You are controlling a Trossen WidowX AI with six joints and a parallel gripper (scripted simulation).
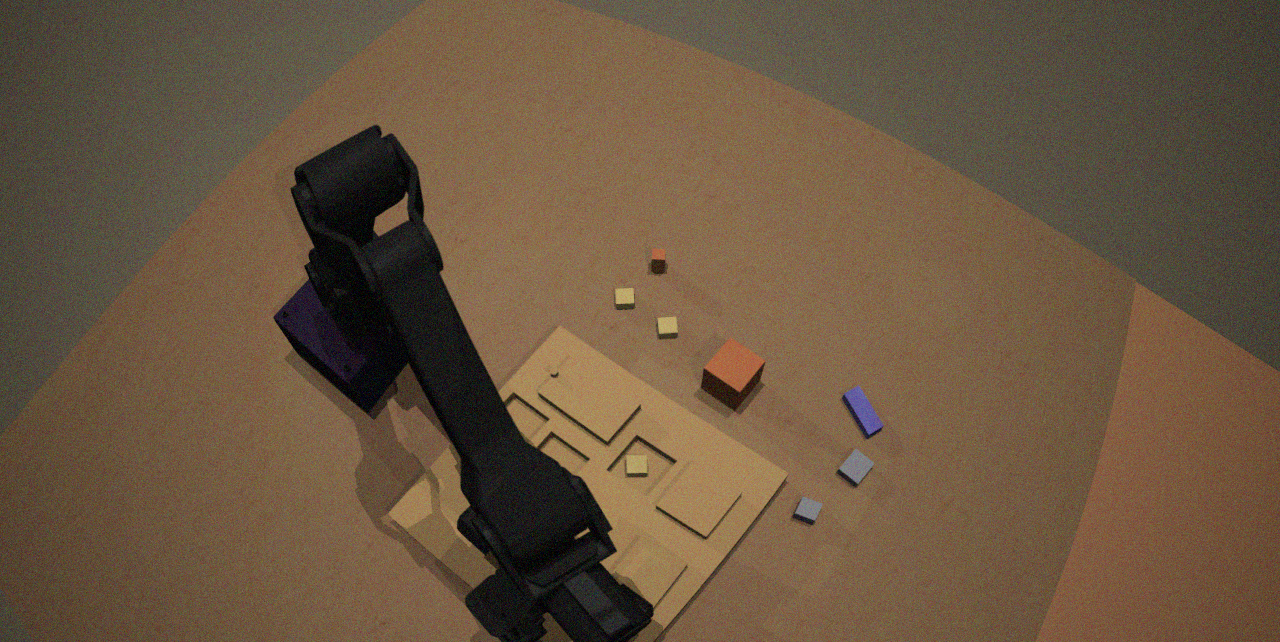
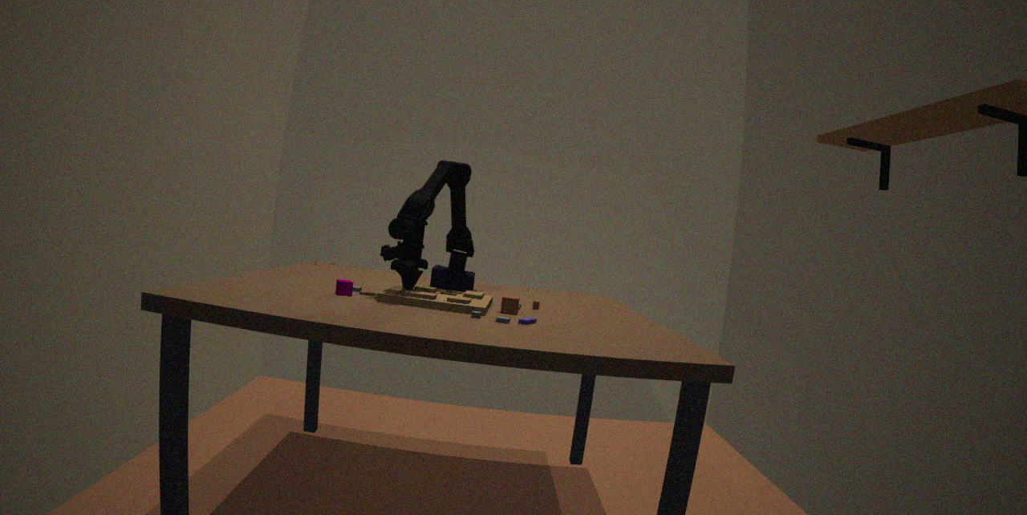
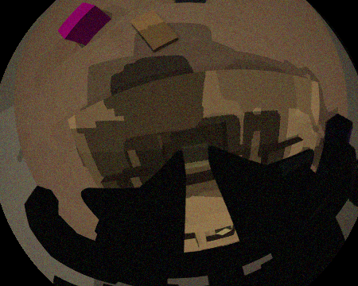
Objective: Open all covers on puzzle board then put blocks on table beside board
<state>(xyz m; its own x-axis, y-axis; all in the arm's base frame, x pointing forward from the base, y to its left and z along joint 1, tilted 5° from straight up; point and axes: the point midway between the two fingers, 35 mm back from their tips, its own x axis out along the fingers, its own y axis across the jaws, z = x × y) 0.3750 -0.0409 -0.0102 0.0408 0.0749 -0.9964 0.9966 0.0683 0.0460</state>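
The puzzle board (image 1: 765, 477) (image 3: 207, 206) lies on the table. My gripper (image 2: 408, 288) (image 3: 195, 153) is low at the board and narrowly shut on a grey block (image 3: 196, 155), which fills the dim gap at the fingertips; its lower part is hidden. The top view does not show the fingertips. A yellow block (image 1: 636, 465) sits in an open well. Raised covers include a large one (image 1: 590, 405), a square one (image 1: 699, 496) and another (image 1: 651, 564). Two yellow blocks (image 1: 624, 297) (image 1: 667, 326), two grey blocks (image 1: 855, 466) (image 1: 807, 509) and a blue block (image 1: 862, 410) rest off the board.
A large orange cube (image 1: 733, 372) (image 2: 509, 305) stands close to the board, with a small orange cube (image 1: 657, 260) farther off. A magenta cube (image 2: 343, 288) (image 3: 83, 24) and a flat tan piece (image 3: 155, 31) lie beyond the opposite side. The arm and its shadow cover much of the board.
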